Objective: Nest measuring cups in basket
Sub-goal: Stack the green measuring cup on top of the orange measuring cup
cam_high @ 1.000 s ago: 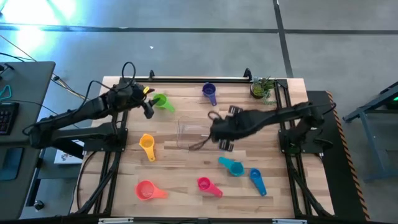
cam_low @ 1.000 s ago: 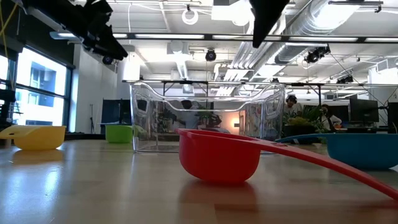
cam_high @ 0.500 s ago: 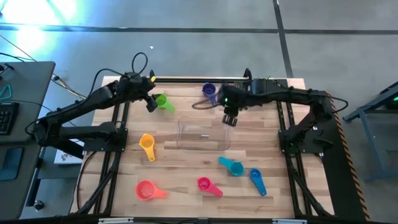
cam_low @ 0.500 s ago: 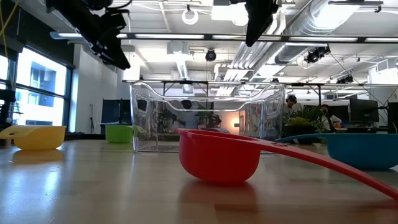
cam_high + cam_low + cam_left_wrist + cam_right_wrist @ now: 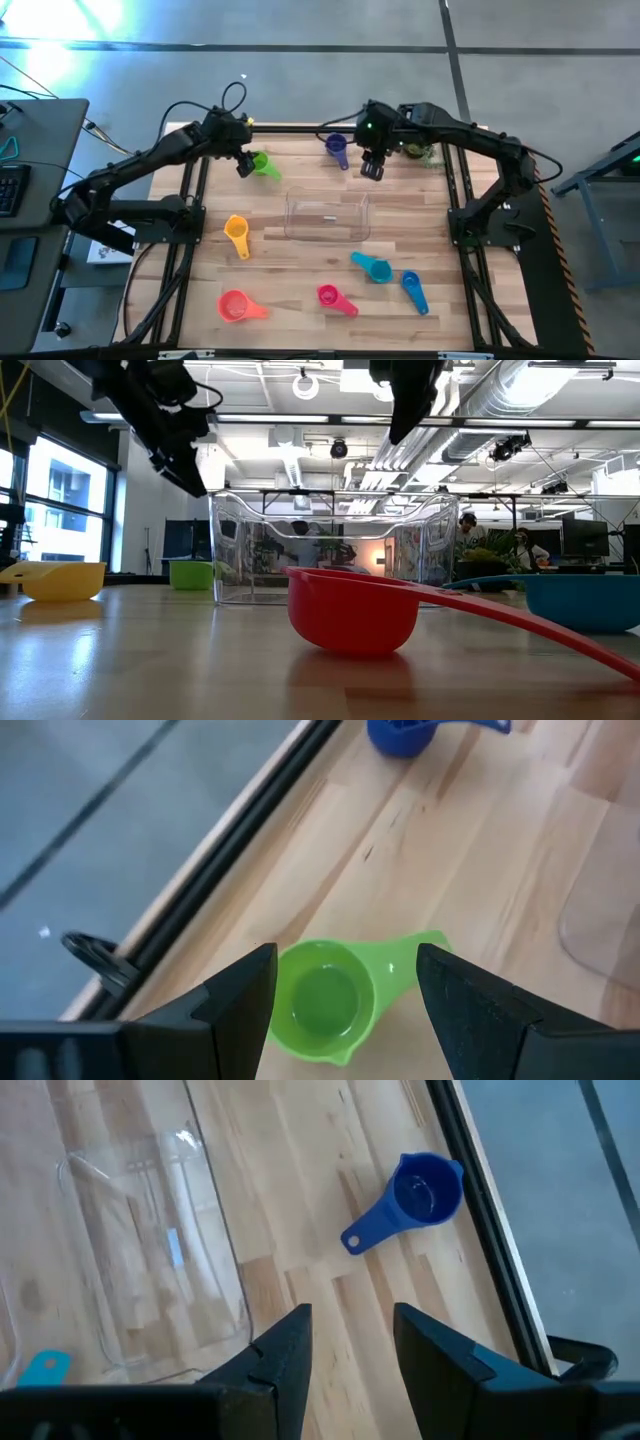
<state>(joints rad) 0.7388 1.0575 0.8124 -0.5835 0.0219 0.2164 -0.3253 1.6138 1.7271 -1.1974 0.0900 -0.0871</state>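
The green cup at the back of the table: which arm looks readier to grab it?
The left. In its wrist view the open left gripper has the green cup between its fingers, just above it. The right gripper, also open, hangs nearer the purple cup, beyond the basket.

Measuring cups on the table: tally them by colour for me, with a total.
green cup: 1
purple cup: 1
orange-yellow cup: 1
coral cup: 1
magenta cup: 1
teal cup: 1
blue cup: 1
Total: 7
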